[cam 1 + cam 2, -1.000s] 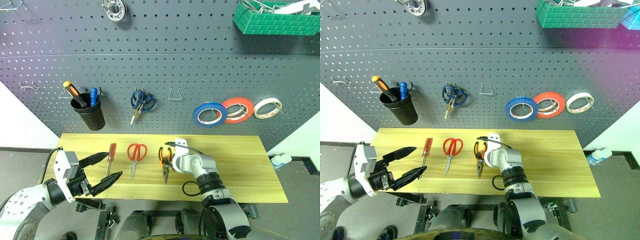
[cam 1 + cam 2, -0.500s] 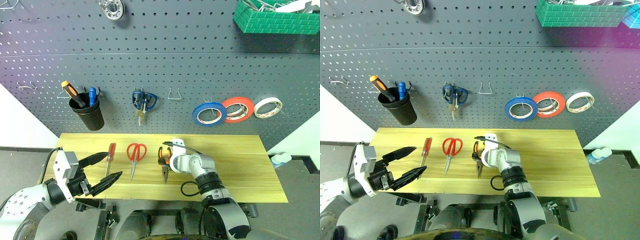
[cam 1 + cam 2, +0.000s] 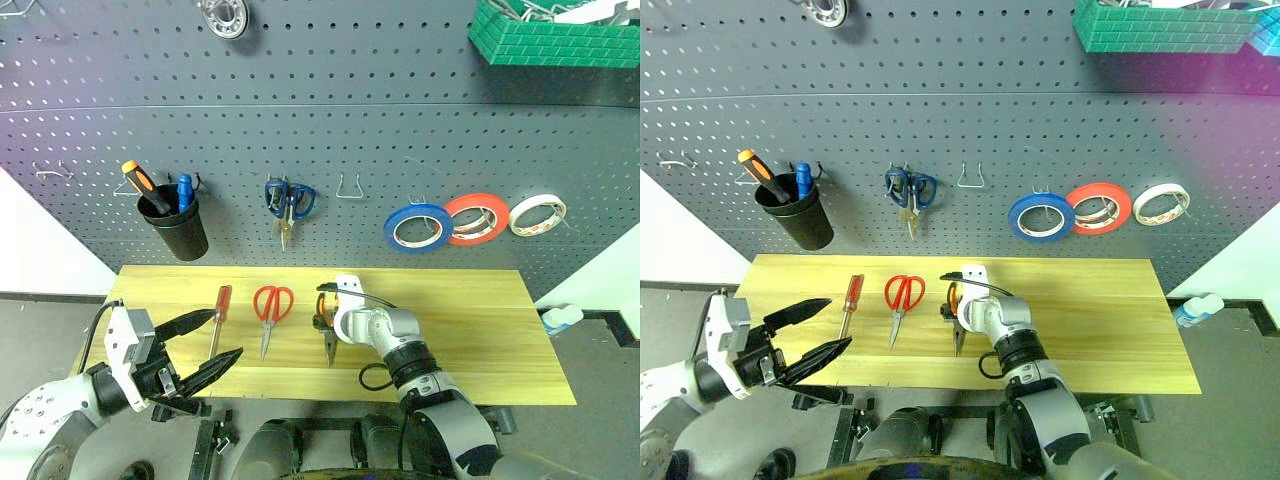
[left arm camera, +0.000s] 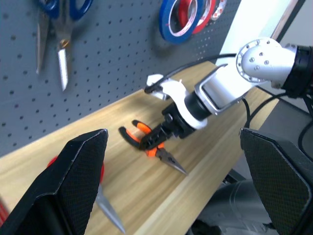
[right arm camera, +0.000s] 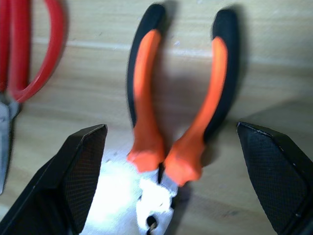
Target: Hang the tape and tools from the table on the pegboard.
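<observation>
**Right gripper poised over the pliers, blue tape on the board**

Here's the table (image 3: 480, 330), pale wood, sitting against the foot of the pegboard (image 3: 320, 130). The right gripper (image 5: 168, 161) is angled down over the pliers (image 3: 327, 335) in the middle of the table, fingers spread wide, one either side of the orange-and-black handles. From the wrist view the handles sit between the two fingers with clear wood showing on both sides, so nothing is gripped; whether a fingertip brushes the tool is hard to say from the head view.

The red-handled scissors (image 3: 271, 310) lie flat just beside the pliers, toward the table's left end, blades pointing to the front edge. The screwdriver (image 3: 220, 312) with the clear red handle lies next along, nearer the left end again, also pointing at the front edge.

The left gripper (image 3: 205, 345) hangs off the table's front left corner, fingers wide apart and holding nothing.

Up on the pegboard, the blue tape (image 3: 419, 228) hangs on a hook, overlapping the red-orange roll (image 3: 476, 219), with the white roll (image 3: 536, 215) beyond. The blue-handled scissors (image 3: 288, 204) hang mid-board, and a black cup (image 3: 176, 226) holds the orange-and-black screwdriver (image 3: 140, 183).
</observation>
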{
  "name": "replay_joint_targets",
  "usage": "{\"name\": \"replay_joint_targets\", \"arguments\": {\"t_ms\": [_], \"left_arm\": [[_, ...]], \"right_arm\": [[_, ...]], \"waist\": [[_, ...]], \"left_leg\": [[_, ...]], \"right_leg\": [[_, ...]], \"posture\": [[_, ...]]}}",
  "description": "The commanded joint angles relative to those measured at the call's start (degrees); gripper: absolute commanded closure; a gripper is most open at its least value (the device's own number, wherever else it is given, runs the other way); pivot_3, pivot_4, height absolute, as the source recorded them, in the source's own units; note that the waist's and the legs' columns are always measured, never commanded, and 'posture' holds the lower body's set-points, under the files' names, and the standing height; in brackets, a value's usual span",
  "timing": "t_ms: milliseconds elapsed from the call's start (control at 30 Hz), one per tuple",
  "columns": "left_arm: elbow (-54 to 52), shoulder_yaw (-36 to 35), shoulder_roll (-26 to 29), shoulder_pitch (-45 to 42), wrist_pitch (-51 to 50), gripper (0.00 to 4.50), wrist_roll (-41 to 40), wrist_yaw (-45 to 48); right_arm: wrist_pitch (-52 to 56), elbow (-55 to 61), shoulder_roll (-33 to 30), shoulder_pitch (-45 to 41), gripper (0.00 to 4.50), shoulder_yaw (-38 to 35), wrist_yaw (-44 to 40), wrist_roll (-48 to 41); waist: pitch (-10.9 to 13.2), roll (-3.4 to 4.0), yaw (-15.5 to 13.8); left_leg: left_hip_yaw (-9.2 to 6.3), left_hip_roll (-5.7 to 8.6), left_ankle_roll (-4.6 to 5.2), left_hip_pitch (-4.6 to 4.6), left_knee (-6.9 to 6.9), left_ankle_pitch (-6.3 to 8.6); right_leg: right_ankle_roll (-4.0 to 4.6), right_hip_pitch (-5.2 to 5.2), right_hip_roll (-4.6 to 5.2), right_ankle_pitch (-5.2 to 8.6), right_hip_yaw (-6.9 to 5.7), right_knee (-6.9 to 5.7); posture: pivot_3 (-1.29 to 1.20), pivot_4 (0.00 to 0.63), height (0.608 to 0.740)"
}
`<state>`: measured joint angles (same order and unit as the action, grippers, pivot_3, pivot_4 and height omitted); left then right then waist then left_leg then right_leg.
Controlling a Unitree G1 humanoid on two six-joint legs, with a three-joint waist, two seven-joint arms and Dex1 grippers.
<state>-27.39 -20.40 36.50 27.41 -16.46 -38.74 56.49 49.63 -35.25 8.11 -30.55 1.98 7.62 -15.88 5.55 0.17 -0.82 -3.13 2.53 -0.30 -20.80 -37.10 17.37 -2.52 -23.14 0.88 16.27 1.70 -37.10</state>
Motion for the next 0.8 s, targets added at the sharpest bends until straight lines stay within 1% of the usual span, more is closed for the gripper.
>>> {"name": "replay_joint_targets", "arguments": {"t_ms": [33,333,433,600,633,800], "left_arm": [[-0.02,-2.15,0.04,0.61,2.21,0.00,0.18,1.12],[1.21,-2.05,-0.66,1.72,4.12,0.00,0.98,2.13],[2.07,-1.97,-0.87,1.81,4.89,0.00,1.27,2.74],[2.93,-2.06,-0.96,1.88,5.76,0.00,1.42,3.48],[3.14,-2.05,-0.97,1.88,5.92,0.00,1.49,3.63],[4.19,-2.07,-0.98,1.72,6.46,0.00,1.59,4.39]], "right_arm": [[-1.26,-2.03,6.78,-4.99,0.06,1.68,0.50,1.71],[-0.33,-2.31,6.52,-4.64,0.06,4.67,0.33,4.10],[0.11,-1.68,6.51,-4.23,0.63,5.90,1.32,5.49],[0.37,-1.31,6.05,-3.97,2.27,7.08,1.57,6.98],[0.37,-1.27,6.03,-3.96,2.44,7.41,1.84,7.47],[0.11,-1.17,5.47,-4.02,2.44,9.40,0.87,8.92]], "waist": [[0.06,-0.01,0.00],[0.16,-0.13,-0.05],[0.17,-0.13,-0.05],[0.16,-0.14,-0.05],[0.16,-0.14,-0.05],[0.16,-0.14,-0.04]], "left_leg": [[0.00,0.00,0.00,0.00,0.00,0.00],[-0.02,0.00,0.00,-0.14,-0.01,0.00],[-0.04,0.00,0.00,-0.21,-0.01,0.00],[-0.06,0.00,0.00,-0.36,-0.02,0.00],[-0.06,0.00,0.00,-0.37,-0.02,0.00],[-0.08,0.00,0.00,-0.39,-0.02,0.00]], "right_leg": [[0.06,0.00,0.00,0.03,0.00,-0.01],[0.03,-0.09,0.03,0.02,-0.04,0.03],[-0.03,-0.16,0.03,-0.02,-0.06,0.03],[-0.01,-0.29,0.04,-0.01,-0.08,0.03],[-0.02,-0.30,0.04,-0.01,-0.09,0.04],[-0.03,-0.31,0.04,-0.02,-0.11,0.04]], "posture": [[0.21,0.089,0.734],[0.21,0.090,0.734],[0.21,0.090,0.734],[0.21,0.090,0.734],[0.21,0.090,0.734],[0.21,0.086,0.734]]}}
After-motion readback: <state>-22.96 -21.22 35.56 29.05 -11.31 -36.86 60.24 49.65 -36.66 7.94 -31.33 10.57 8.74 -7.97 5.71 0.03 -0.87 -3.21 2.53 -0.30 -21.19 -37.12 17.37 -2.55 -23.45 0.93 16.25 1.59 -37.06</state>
